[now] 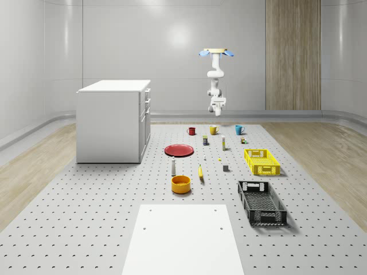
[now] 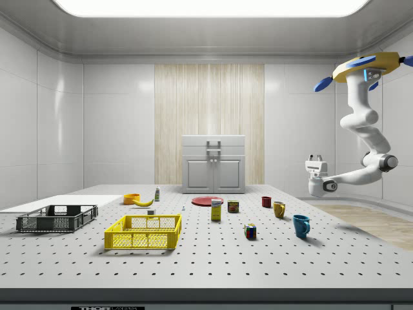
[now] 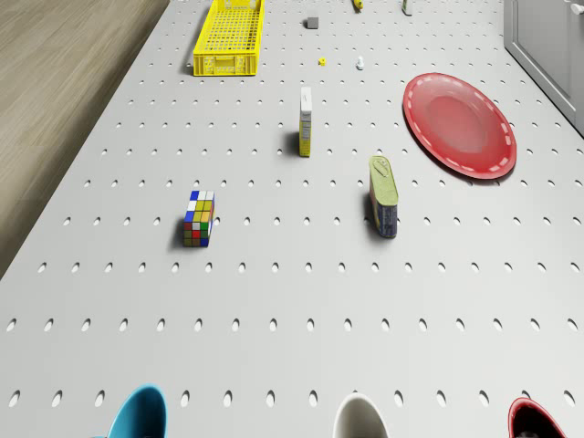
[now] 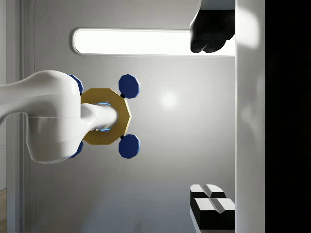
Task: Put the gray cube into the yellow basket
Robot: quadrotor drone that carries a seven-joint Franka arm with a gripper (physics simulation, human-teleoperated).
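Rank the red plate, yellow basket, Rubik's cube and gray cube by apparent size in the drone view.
1. Red plate
2. Yellow basket, farther from the camera, so it may really be larger
3. Rubik's cube
4. Gray cube, far off, so its true size is unsure

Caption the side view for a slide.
Drone hovers at the table's right end, gripper raised, yellow basket waiting.

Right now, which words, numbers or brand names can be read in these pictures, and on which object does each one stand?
Only one word can be read for certain.
Label strip on the front edge of the table, side view: light lettering cut off at the picture's edge, but readable as "THORLABS".
Can: printed label, too small to read.
Box: printed faces, too small to read.
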